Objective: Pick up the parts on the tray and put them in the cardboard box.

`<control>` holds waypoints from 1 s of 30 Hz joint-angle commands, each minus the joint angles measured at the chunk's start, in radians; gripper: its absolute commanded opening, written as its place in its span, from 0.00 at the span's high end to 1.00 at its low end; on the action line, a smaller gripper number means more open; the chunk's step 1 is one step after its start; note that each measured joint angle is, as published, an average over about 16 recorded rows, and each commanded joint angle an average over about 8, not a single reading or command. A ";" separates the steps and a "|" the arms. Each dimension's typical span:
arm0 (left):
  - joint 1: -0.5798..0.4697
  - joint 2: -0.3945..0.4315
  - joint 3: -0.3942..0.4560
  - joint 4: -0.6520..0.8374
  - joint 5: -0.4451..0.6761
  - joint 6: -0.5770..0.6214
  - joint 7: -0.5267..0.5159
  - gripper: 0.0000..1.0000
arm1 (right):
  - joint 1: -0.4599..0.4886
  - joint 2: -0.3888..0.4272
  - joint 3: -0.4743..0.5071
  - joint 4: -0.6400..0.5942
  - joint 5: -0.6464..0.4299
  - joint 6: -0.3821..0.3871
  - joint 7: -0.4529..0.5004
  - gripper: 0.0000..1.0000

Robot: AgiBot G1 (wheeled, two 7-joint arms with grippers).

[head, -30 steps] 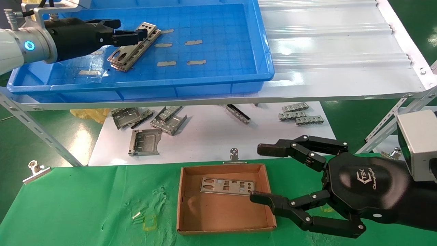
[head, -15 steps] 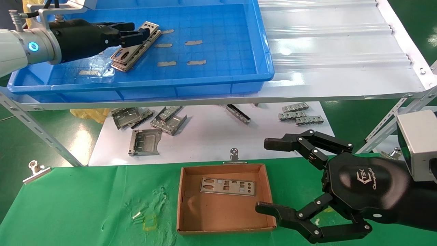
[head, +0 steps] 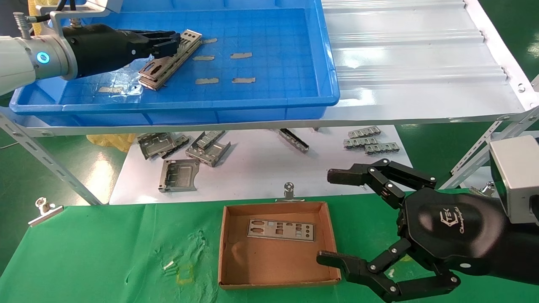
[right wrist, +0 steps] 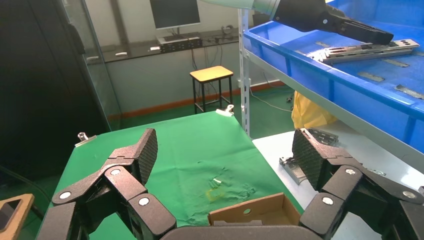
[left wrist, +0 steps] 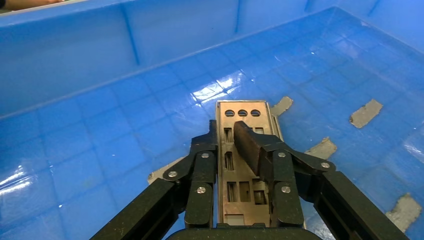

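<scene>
Left arm: I am reaching it across from my left side, forearm lying nearly level. Left gripper: I am holding its black fingers drawn close together, pinching a plate between them, one pad lying on top and the other at the edge.

Right arm: I am keeping it raised well above the table at my right, wrist turned so the palm housing is facing up. Right gripper: I am holding its jaws spread wide, both fingers bent inward at the tips, gripping nothing.
</scene>
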 commanded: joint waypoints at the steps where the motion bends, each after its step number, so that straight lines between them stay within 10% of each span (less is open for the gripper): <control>1: 0.000 0.000 0.000 -0.002 -0.001 -0.002 0.000 1.00 | 0.000 0.000 0.000 0.000 0.000 0.000 0.000 0.00; 10: -0.003 -0.006 -0.005 -0.008 -0.007 0.005 0.009 0.92 | 0.000 0.000 0.000 0.000 0.000 0.000 0.000 0.00; 18: -0.005 -0.010 -0.008 -0.009 -0.011 0.008 0.016 0.02 | 0.000 0.000 0.000 0.000 0.000 0.000 0.000 0.00; 30: -0.007 -0.012 -0.012 -0.006 -0.016 0.004 0.019 0.00 | 0.000 0.000 0.000 0.000 0.000 0.000 0.000 0.00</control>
